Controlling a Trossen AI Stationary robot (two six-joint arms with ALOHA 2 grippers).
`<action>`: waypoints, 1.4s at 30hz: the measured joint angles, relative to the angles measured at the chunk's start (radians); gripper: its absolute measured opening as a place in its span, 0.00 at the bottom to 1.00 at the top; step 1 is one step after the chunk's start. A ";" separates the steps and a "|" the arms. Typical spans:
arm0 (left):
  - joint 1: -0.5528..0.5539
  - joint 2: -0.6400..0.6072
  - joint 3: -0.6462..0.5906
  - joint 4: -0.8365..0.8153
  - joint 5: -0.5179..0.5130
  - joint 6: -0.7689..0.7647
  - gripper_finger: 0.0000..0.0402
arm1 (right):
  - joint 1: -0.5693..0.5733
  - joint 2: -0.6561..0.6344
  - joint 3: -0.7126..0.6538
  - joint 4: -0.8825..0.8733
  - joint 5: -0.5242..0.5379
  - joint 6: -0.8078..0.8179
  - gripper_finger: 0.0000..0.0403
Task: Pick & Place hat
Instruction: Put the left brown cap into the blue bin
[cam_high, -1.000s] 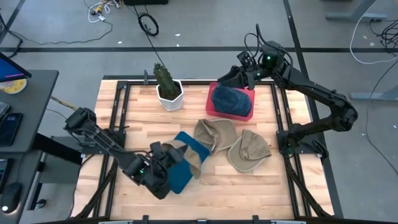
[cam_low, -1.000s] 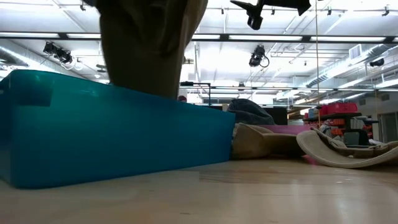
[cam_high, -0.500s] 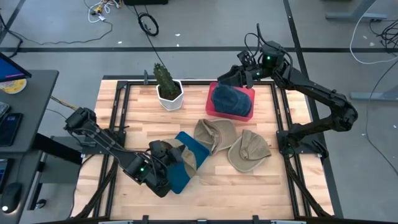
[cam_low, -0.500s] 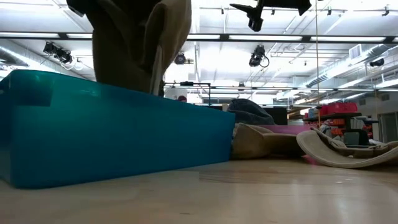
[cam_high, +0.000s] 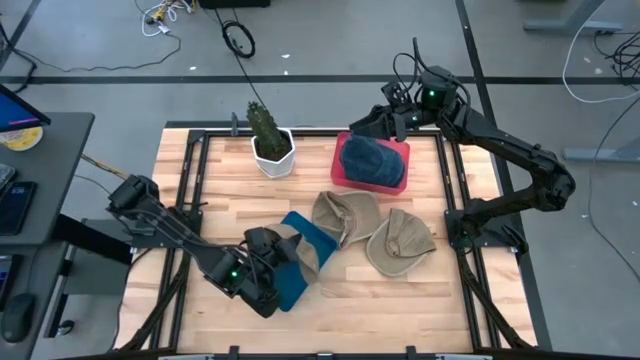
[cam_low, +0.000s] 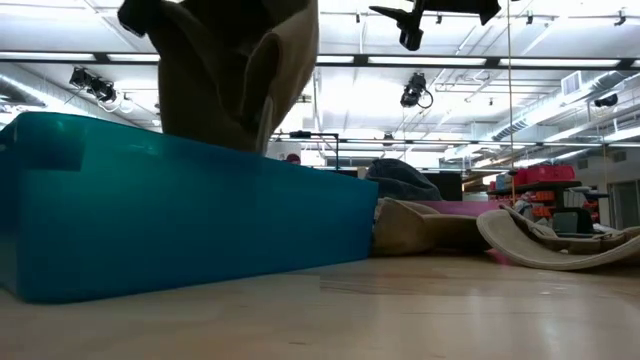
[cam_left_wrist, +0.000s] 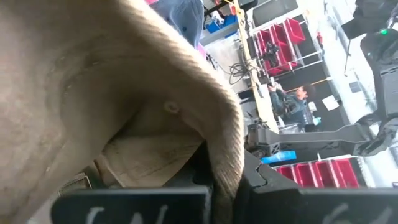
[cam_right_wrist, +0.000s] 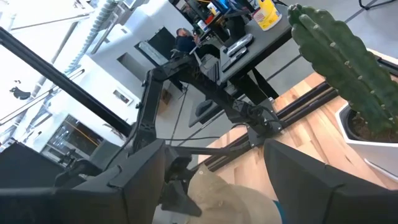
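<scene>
My left hand is pinching a tan hat, holding it over the blue bin, its lower edge already behind the bin wall; I judge the release is all that's left for this one. A dark blue hat already sits in the pink bin. Two more tan hats lie on the surface just beside the blue bin, waiting. My right hand hovers spread above the pink bin. The potted cactus stands well clear.
</scene>
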 joint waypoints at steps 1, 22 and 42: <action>0.000 0.009 0.000 0.012 0.000 0.000 0.04 | 0.000 0.000 0.000 0.000 0.000 0.000 0.68; 0.035 0.054 0.000 0.021 -0.015 0.040 0.04 | 0.000 0.000 0.000 -0.008 0.000 0.003 0.68; 0.023 0.054 0.000 0.056 -0.026 0.100 0.04 | 0.000 0.000 0.000 -0.008 0.007 0.006 0.68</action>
